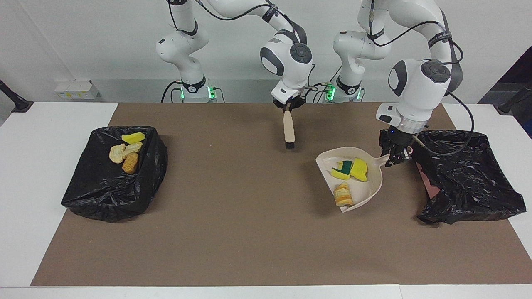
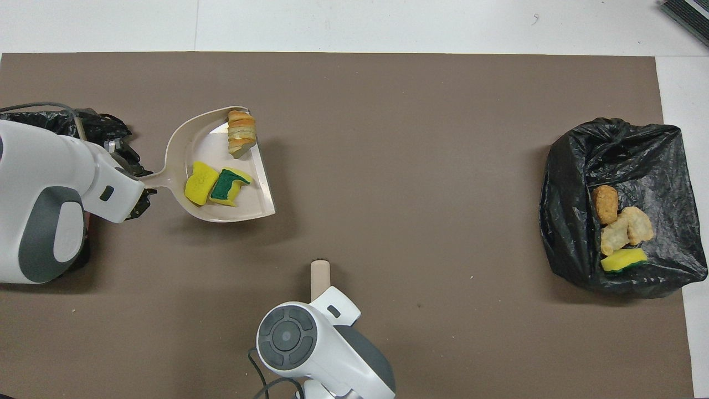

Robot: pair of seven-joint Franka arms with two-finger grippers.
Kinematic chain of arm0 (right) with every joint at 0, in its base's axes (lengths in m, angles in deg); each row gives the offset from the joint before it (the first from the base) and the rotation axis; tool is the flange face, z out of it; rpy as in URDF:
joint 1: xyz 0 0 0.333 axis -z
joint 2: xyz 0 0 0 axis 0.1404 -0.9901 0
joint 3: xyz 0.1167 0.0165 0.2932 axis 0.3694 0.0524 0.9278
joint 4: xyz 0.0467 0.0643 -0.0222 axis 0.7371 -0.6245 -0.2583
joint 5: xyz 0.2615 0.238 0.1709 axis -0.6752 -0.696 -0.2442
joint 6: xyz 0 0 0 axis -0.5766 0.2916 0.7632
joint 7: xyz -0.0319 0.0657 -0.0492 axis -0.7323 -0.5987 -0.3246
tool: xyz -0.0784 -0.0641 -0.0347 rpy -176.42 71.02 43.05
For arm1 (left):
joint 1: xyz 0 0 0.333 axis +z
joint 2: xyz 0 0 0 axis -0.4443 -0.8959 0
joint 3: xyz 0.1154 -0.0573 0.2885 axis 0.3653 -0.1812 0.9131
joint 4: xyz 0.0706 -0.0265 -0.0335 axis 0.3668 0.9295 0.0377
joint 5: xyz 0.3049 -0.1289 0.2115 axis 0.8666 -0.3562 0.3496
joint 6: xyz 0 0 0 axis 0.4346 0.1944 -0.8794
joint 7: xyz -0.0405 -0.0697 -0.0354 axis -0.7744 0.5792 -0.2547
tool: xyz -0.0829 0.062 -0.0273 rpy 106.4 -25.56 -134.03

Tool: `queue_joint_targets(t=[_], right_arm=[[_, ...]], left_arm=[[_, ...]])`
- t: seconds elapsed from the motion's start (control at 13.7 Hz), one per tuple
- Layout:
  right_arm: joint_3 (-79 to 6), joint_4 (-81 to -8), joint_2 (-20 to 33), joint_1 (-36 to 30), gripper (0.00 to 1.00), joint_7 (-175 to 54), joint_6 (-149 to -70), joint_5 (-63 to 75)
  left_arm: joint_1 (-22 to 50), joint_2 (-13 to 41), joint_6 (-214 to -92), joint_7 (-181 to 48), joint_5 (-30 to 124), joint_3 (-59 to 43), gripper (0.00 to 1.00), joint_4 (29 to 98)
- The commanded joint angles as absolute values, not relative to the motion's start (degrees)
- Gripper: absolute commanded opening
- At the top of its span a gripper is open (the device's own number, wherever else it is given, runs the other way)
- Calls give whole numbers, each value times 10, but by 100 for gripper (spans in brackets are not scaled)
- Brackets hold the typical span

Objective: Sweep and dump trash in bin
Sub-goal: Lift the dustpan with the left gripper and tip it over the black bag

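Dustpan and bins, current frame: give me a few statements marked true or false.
1. The dustpan carries three scraps. True.
2. The left gripper holds the brush. False: it is shut on the dustpan's handle; the right gripper holds the brush.
3. The bin at the right arm's end is empty. False: it holds four scraps.
4. The dustpan rests flat on the mat. False: it is raised, casting a shadow below.
5. The bin at the left arm's end shows no scraps inside. True.
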State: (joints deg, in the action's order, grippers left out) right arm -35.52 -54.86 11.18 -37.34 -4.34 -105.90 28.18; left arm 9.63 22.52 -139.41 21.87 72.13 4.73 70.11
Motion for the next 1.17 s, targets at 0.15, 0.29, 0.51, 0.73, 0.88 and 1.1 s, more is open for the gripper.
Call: queue_joint_targets(t=[0.15, 0.29, 0.51, 0.73, 0.88, 1.1], right_arm=[[-355, -575, 122, -378, 0, -25, -1074, 301], [-355, -575, 116, -383, 0, -25, -1075, 301], [-355, -574, 100, -390, 0, -24, -1085, 302], [-355, -552, 94, -381, 100, -24, -1075, 304], [-357, -523, 94, -369, 100, -24, -1042, 305], [-357, -478, 97, -343, 100, -31, -987, 336]], left_arm=[[154, 255, -1371, 211, 724, 43, 0, 707], [197, 260, -1370, 218, 724, 43, 0, 703], [276, 277, -1359, 218, 723, 43, 0, 701], [335, 267, -1331, 225, 687, 44, 0, 649], [377, 239, -1293, 269, 669, 44, 0, 593], [432, 201, -1268, 335, 672, 44, 0, 519]])
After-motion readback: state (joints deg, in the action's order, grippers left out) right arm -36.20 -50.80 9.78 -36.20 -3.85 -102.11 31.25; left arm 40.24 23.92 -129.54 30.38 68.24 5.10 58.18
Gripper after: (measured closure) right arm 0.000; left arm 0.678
